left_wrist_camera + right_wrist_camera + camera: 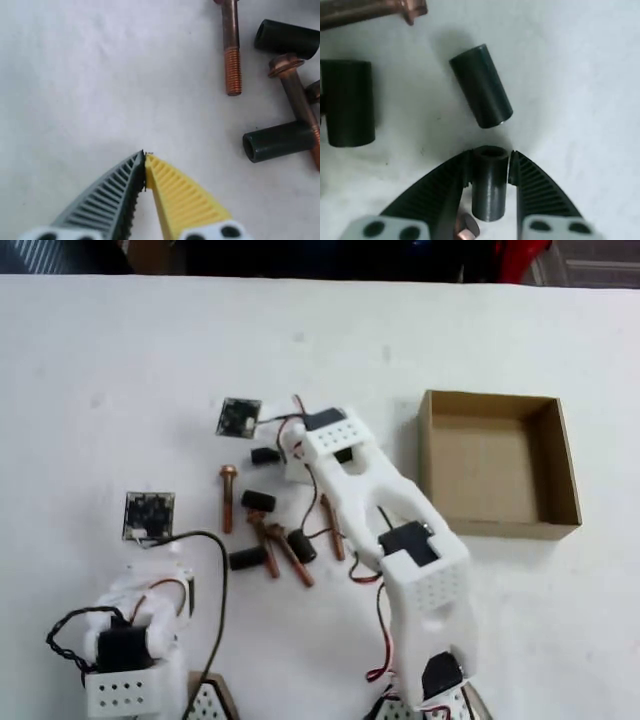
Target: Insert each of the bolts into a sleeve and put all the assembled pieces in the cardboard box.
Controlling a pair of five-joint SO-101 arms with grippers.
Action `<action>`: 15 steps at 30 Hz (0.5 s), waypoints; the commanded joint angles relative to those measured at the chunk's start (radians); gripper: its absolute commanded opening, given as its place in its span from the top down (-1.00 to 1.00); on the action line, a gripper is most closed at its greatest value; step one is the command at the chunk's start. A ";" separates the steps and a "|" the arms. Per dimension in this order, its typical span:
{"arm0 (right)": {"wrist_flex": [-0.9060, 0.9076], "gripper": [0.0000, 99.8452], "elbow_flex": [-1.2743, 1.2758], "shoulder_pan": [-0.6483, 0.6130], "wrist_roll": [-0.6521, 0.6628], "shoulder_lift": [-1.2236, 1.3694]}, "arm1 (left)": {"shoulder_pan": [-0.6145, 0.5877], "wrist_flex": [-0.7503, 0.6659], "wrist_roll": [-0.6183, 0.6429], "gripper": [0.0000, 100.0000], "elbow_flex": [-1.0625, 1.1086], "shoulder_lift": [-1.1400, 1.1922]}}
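Black ribbed fingers [540, 192] of the right gripper [490, 154] are closed narrowly around a black sleeve [490, 192], which lies lengthwise between them with its open end at the fingertips. A copper bolt head [467, 229] shows just beside the sleeve's near end, against 1 finger; whether its shank sits inside the sleeve cannot be told. On the white table [580, 75], just past the fingertips, lies a loose sleeve [481, 86], tilted. A farther sleeve [347, 102] lies off to one side of it, with a bolt [370, 10] beyond both. From above, the right arm [400, 500] stretches from the near edge to the scatter of bolts and sleeves in the middle of the table. The cardboard box [510, 529] sits open side up just to the right of that arm, apart from the scatter. The left arm [125, 660] is at the near left, well apart from the box. The left gripper [145, 156] has its grey and yellow fingers pressed together tip to tip with nothing between them, over bare table. Near it lie 2 copper bolts [231, 50] and 2 black sleeves [277, 142], 1 of these bolts touching the nearer of these sleeves.
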 commanded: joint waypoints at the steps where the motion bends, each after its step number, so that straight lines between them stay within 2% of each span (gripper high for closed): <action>1: -0.010 0.77 -0.071 -0.007 0.008 0.016 | -0.012 0.006 0.003 0.95 -0.002 -0.005; 15: 0.039 0.76 -0.075 0.042 0.014 0.019 | -0.012 0.006 0.003 0.95 -0.002 -0.005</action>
